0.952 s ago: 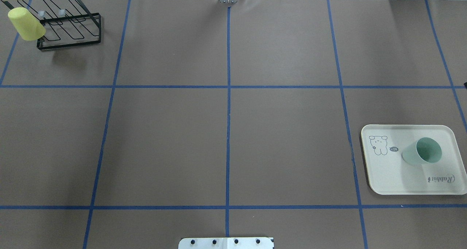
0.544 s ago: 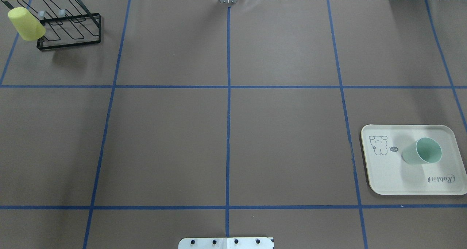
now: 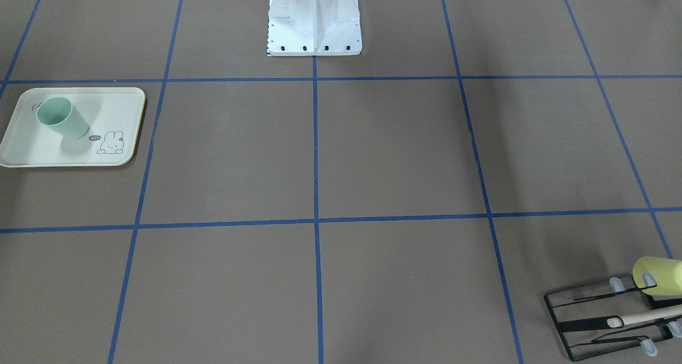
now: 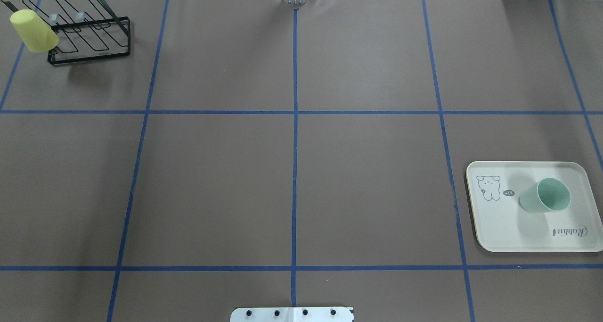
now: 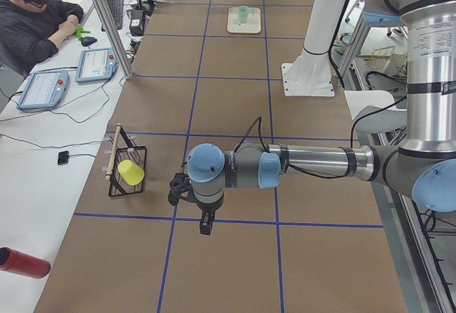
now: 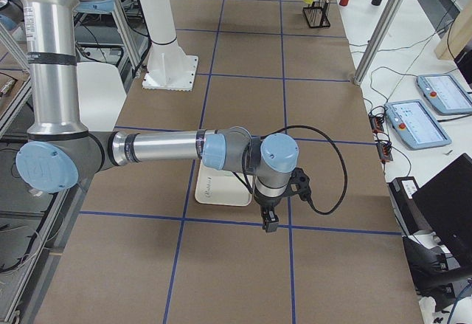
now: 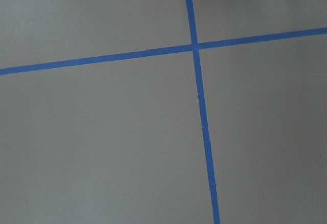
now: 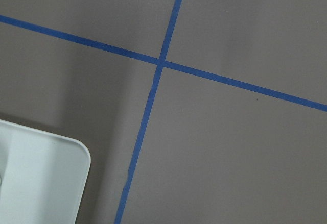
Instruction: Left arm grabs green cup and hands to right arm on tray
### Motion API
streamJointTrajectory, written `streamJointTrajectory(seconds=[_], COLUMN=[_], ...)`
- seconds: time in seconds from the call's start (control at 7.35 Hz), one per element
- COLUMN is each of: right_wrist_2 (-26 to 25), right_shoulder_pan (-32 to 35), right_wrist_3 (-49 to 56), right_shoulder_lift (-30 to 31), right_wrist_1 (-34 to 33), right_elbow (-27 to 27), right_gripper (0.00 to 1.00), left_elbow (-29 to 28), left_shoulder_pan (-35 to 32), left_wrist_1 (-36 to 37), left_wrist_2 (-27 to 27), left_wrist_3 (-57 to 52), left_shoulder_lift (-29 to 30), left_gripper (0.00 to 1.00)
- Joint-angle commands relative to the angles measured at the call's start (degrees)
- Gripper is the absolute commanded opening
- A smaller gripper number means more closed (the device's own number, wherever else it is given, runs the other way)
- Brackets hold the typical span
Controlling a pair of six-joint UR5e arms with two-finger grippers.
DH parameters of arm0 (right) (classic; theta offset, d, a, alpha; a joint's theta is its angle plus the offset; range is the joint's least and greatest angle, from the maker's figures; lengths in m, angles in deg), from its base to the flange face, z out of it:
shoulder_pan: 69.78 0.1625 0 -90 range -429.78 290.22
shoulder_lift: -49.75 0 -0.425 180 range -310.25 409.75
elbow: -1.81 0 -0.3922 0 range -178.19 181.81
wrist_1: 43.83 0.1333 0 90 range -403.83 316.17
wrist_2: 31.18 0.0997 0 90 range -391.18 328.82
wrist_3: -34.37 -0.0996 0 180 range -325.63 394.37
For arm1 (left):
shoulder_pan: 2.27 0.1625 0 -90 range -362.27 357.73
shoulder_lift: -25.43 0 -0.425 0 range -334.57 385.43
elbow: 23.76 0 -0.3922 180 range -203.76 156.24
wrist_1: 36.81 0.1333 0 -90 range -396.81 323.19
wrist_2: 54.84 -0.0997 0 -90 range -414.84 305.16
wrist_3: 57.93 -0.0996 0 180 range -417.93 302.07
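Where the cup stands: the small pale mint-green plastic tumbler (image 4: 545, 195) is upright, mouth up, on the flat cream rectangular tray with rounded corners (image 4: 509, 230), just beside the bunny drawing and touched by neither arm.
Tray: on the brown paper-covered bench (image 4: 212, 185) with blue tape lines, on the robot's right, about midway between its front and back edges.
Left arm: the silver-grey tubular arm with pale blue joint caps (image 5: 313, 162) reaches out level above the bench, its black tool pointing down, near the black wire rack (image 4: 89, 34) but apart from it.
Left jaws: seen only from the side; I cannot tell how far apart they are.
Right arm: the matching silver-grey arm (image 6: 162, 147) reaches out level, its wrist beside the tray; its wrist camera catches one tray corner.
Right jaws: side view only; cannot tell.
Rack: at the far left corner, a yellow-green plastic cup (image 4: 34, 31) hung on its end.
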Motion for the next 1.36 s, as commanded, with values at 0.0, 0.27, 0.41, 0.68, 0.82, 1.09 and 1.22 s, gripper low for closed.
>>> streamJointTrajectory(seconds=[0.0,0.27,0.41,0.68,0.82,1.09,1.22], right_wrist_2=[-0.05,0.03,0.12,0.12,0.30,0.39,0.30], right_shoulder_pan=[0.26,0.26,0.26,0.17,0.09,0.00,0.00], right_wrist_3=[-0.19,-4.84,-8.33,-12.66,-13.37,-13.38,-13.38], right_shoulder_lift=[2.33,2.96,2.53,2.26,2.17,2.08,1.99], right_wrist_1=[0.15,0.24,0.32,2.77,2.96,3.22,3.23], right_elbow=[0.02,1.16,1.34,1.87,1.87,1.95,1.96], right_gripper=[1.00,1.00,1.00,1.00,1.00,1.00,1.00], left_elbow=[0.91,1.89,1.98,2.15,2.15,2.15,1.98], left_shoulder_pan=[-0.05,-0.14,-0.14,-0.49,-0.49,-0.49,-0.49], left_wrist_1=[-0.72,-0.81,-0.72,-0.81,-0.81,-0.81,-0.72], left_wrist_2=[-0.29,-0.38,-0.29,0.06,0.06,-0.29,-0.38], left_wrist_3=[-0.22,-0.14,-0.05,-0.23,-0.23,0.21,0.30], left_shoulder_lift=[0.03,-0.41,-0.41,-0.41,-0.41,-0.41,-0.41], left_gripper=[1.00,1.00,1.00,1.00,1.00,1.00,1.00])
